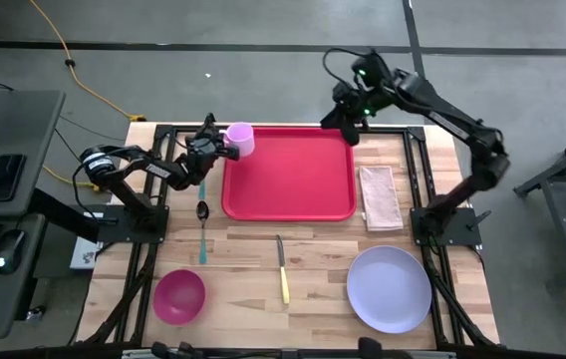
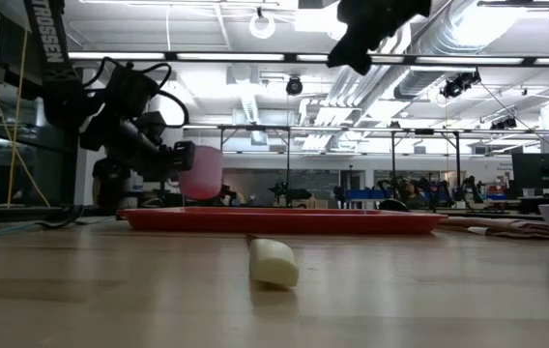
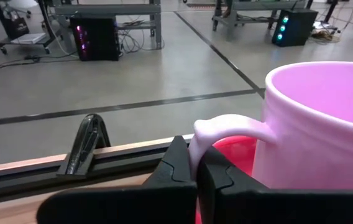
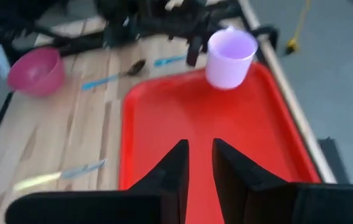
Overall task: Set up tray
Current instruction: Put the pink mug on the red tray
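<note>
My left gripper [image 1: 215,148] pinches the pink mug [image 1: 240,140] by its handle above the tray [image 1: 289,172] far-left corner — right gripper [image 1: 348,127] hovers narrowly parted, empty, over the far-right edge.

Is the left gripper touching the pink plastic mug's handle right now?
Touching. The left wrist view shows the left gripper with its fingers shut on the handle of the pink plastic mug.

High view looks straight down on whole table [image 1: 293,289]. Low view sits at tabletop level, facing across into room. Left wrist view is very close on the pink mug [image 3: 316,124]. Right wrist view looks down from above the red tray [image 4: 214,130]. All share tray and mug.
</note>
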### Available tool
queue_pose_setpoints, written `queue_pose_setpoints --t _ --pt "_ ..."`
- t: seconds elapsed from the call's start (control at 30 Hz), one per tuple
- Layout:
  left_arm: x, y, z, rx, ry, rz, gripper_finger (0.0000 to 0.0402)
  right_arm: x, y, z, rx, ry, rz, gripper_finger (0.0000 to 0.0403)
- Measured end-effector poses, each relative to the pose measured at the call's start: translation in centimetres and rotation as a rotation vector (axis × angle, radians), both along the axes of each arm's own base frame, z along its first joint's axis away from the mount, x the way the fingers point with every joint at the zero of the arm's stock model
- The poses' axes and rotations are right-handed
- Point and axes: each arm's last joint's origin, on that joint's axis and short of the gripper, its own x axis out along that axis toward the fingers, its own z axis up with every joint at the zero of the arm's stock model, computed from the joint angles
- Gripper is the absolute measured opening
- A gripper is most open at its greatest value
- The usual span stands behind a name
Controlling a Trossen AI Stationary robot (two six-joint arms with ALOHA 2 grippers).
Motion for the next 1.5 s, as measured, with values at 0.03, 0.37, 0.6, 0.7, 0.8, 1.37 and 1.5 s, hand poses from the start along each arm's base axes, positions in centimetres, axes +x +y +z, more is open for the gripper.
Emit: queue_pose_setpoints --t 0.03,0.37,0.6,0.7,0.8,1.37,1.5 --pt "0.0 0.0 0.0 -0.001 -0.001 -0.004 0.0022 -0.3 0.3 -0.2 -0.016 -0.025 -0.021 0.0049" --pt "0.1 0.3 0.3 0.012 -0.001 0.014 0.0022 -2.4 2.1 -2.5 -0.067 -0.160 -0.146 0.0052" --pt "1.9 1.7 0.6 0.030 0.006 0.016 0.0022 -3.0 2.4 -3.6 -0.055 -0.223 -0.122 0.0053" --pt "3.2 2.6 0.1 0.025 0.034 0.005 0.0022 -3.2 2.7 -4.0 -0.047 -0.280 -0.122 0.0053" --pt "3.9 3.2 -0.3 0.024 0.051 0.000 0.0022 -3.8 3.2 -4.6 -0.038 -0.276 -0.134 0.0053" --pt "3.1 2.7 -1.4 -0.015 0.126 0.044 0.0022 -5.1 4.0 -4.5 -0.066 -0.270 -0.187 0.0053" --pt "3.1 2.6 -1.7 -0.041 0.150 0.032 0.0021 -5.1 4.0 -4.5 -0.068 -0.269 -0.189 0.0053"
